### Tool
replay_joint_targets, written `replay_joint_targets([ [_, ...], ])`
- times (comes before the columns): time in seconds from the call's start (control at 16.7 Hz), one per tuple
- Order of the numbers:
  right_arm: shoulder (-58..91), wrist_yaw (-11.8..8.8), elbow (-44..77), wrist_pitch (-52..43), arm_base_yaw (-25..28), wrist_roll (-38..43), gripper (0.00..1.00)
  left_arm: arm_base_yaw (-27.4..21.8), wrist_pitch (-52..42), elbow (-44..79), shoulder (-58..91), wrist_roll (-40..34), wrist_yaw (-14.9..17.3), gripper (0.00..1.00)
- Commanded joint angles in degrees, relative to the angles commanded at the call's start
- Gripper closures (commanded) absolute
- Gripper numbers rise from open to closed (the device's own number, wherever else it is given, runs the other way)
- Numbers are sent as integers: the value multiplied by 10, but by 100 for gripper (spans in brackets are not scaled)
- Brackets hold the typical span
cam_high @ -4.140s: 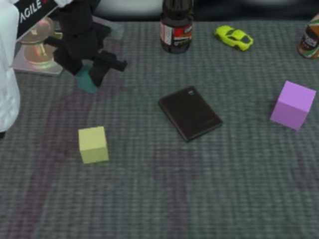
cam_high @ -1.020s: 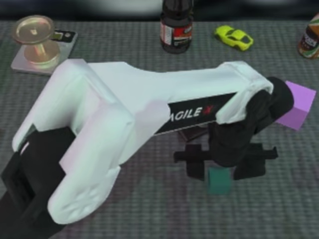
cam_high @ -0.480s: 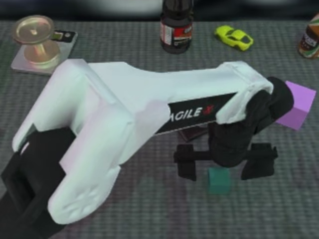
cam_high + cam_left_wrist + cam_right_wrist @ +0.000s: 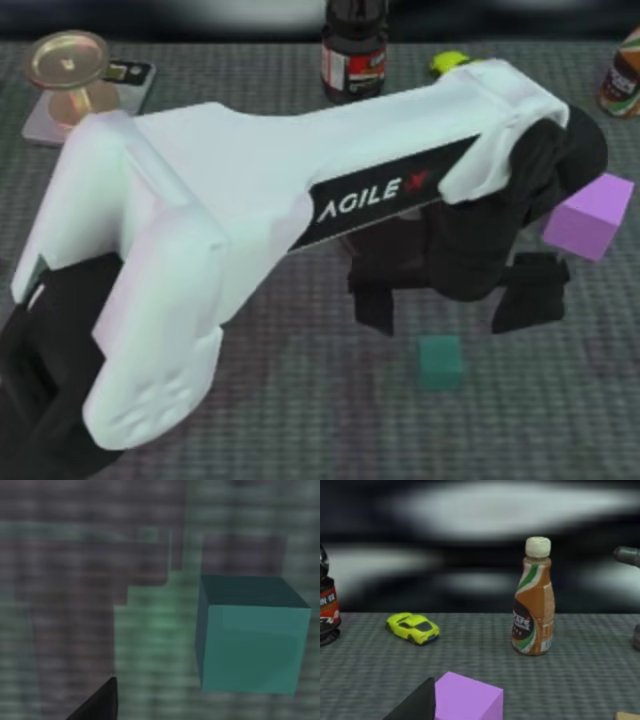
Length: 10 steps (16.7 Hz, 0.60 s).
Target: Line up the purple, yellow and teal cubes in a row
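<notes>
The left tool [image 4: 455, 295] hangs spread wide over the bench's middle right, its two dark fingers [image 4: 374, 298] standing well apart and holding nothing. The small teal cube [image 4: 440, 361] sits free on the bench mat just below the gap between them, toward the near edge; the left wrist view shows it [image 4: 252, 632] resting flat and clear of the fingers. By my judgement the teal cube's placing is done and the arm is clearing away from it. The large purple cube [image 4: 590, 215] lies near the right edge, just beyond the tool and well apart from the teal one; the right wrist view shows it [image 4: 467, 700] too. The yellow cube is hidden, probably under the left arm. Next, a second cube must be fetched and set beside the teal one; the right tool, out of the top view, is nearer the purple one.
</notes>
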Motion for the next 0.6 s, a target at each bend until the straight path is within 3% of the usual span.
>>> replay_joint_targets([
  [0.42,0,0,0,0,0,0,0,1,-28,25,-7,2,1,0],
  [0.6,0,0,0,0,0,0,0,40,-8,-15,-37,33,1,0],
])
